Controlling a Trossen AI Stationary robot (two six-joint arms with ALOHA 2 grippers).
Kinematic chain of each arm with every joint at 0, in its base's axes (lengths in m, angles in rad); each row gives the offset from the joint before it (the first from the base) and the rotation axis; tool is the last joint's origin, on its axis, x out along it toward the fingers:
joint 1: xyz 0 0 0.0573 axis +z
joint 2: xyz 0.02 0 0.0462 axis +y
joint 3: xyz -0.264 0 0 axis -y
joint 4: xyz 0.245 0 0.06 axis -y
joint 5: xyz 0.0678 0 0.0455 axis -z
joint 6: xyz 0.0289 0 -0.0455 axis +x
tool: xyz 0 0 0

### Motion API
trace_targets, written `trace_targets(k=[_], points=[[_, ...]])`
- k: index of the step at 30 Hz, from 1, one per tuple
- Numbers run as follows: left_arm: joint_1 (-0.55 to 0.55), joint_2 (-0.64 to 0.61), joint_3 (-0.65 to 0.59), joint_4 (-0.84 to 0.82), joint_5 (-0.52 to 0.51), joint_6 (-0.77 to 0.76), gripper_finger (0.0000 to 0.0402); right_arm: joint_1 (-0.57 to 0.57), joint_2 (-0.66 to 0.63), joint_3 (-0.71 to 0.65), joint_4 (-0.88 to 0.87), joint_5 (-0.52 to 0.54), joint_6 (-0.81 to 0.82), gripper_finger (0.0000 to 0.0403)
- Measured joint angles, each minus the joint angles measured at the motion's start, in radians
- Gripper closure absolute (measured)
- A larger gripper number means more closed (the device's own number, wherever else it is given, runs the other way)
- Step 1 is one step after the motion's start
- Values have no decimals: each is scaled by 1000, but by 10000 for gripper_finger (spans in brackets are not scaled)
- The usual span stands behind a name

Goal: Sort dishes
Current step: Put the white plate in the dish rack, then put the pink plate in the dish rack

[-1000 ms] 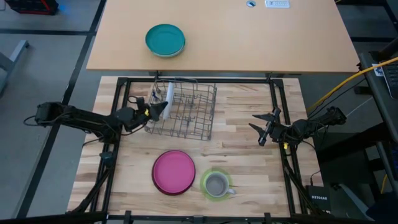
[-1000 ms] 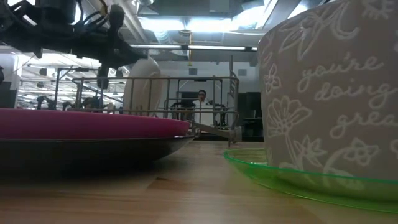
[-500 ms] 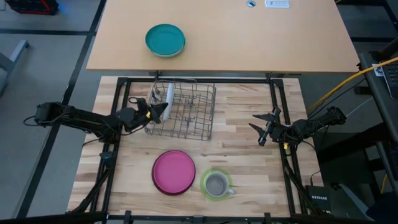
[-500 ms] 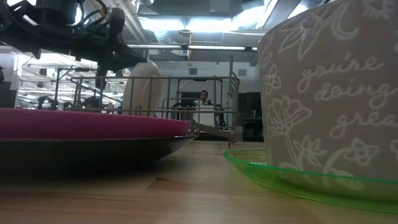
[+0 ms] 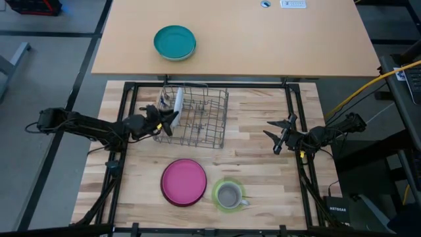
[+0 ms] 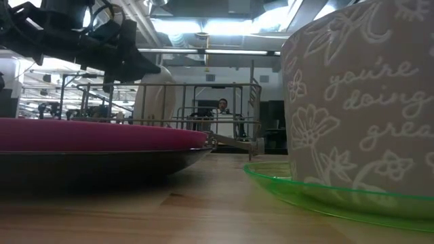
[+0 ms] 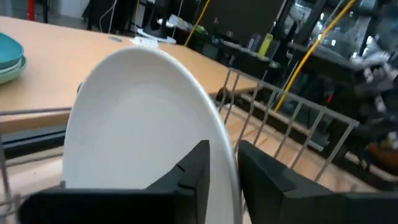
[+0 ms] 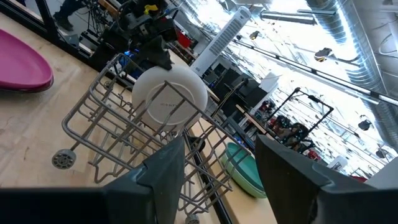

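Note:
A round white plate (image 5: 178,101) stands on edge in the left end of the wire dish rack (image 5: 200,125); it also shows in the left wrist view (image 7: 137,124) and the right wrist view (image 8: 169,96). My left gripper (image 5: 170,119) is at the plate's upper rim, opening. The magenta plate (image 5: 183,182) lies flat on the table near the front. The grey mug (image 5: 228,195) stands on the lime-green saucer (image 5: 216,189) beside it. My right gripper (image 5: 277,135) is open and empty at the table's right. My left gripper has the white plate's rim (image 7: 228,155) between its two fingers, one on each face, near the plate's top. The fingers come from the table's left, slanting down, and lie across the rim. The plate stands upright on edge, its lower rim in the rack.
A teal bowl (image 5: 175,42) sits on the far light table, beyond the rack. A black frame (image 5: 293,105) borders the wooden work surface. The bare wood between the rack and my right gripper is free.
My left gripper has tipped at the plate's upper rim: its fingers slanted more steeply down a second ago and now slant toward the rack. The white plate has stayed on edge in the rack.

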Motion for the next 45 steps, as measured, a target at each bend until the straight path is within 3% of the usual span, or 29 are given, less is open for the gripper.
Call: trace_targets(k=[8, 17, 33, 35, 40, 45], points=[[-22, 0, 0, -103, -3, 2, 283, 0, 0, 0, 0, -1, 0, 205], [-64, -21, 2, -101, -11, -111, 277, 0, 0, 0, -2, -3, 0, 205], [-65, -294, 0, -155, 4, -130, 276, 0, 0, 0, -8, -3, 0, 205], [-65, -322, 0, -139, 59, -144, 276, 0, 0, 0, -7, -3, 0, 205], [-118, -332, 0, -29, 317, -142, 276, 0, 0, 0, -8, -3, 0, 205], [-270, -275, 1, 114, 372, -128, 276, 0, 0, 0, -8, -3, 0, 205]])
